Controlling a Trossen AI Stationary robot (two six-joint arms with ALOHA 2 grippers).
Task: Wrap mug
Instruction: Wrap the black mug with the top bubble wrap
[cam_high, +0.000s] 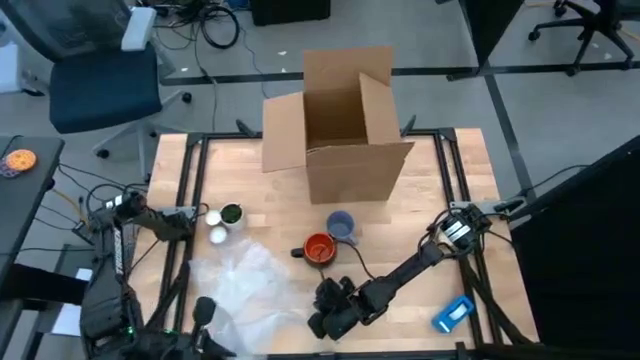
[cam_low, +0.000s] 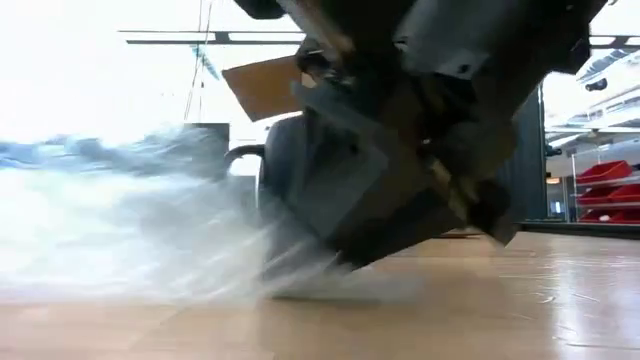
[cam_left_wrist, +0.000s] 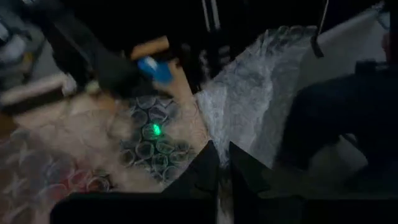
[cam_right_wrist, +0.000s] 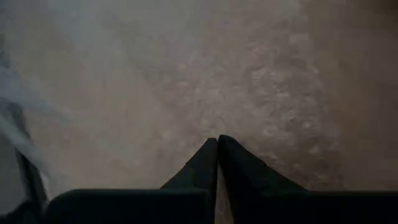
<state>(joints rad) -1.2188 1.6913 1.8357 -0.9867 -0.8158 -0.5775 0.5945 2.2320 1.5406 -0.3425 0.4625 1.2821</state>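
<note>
A red mug (cam_high: 318, 248) and a blue mug (cam_high: 341, 225) stand upright on the wooden table, in front of an open cardboard box (cam_high: 340, 130). A clear sheet of bubble wrap (cam_high: 250, 290) lies spread at the near left. My right gripper (cam_high: 325, 318) is down at the wrap's near right edge, its fingers shut (cam_right_wrist: 217, 142). At the near left edge of the wrap is my left gripper (cam_high: 205, 312), whose fingers (cam_left_wrist: 222, 155) are closed to a narrow slit with wrap running in between them. My left gripper pinches an edge of the bubble wrap (cam_left_wrist: 219, 140) between its two fingers, at the sheet's near left side. The wrap rises in a crumpled fold (cam_left_wrist: 261, 81) beyond the fingers. One layer or several, I cannot tell. My right gripper is shut low on the table, slanting down from the right, on the wrap's near right edge (cam_low: 300, 270). The fingertips (cam_right_wrist: 211, 155) are closed together over the wrap. The gripper's body hides the exact place of contact in the low view.
Three small cups (cam_high: 222, 220) stand left of the mugs, by the left arm's base. A blue flat object (cam_high: 455, 313) lies at the near right. The box fills the far middle of the table, and bare wood (cam_high: 430, 200) shows to its right.
</note>
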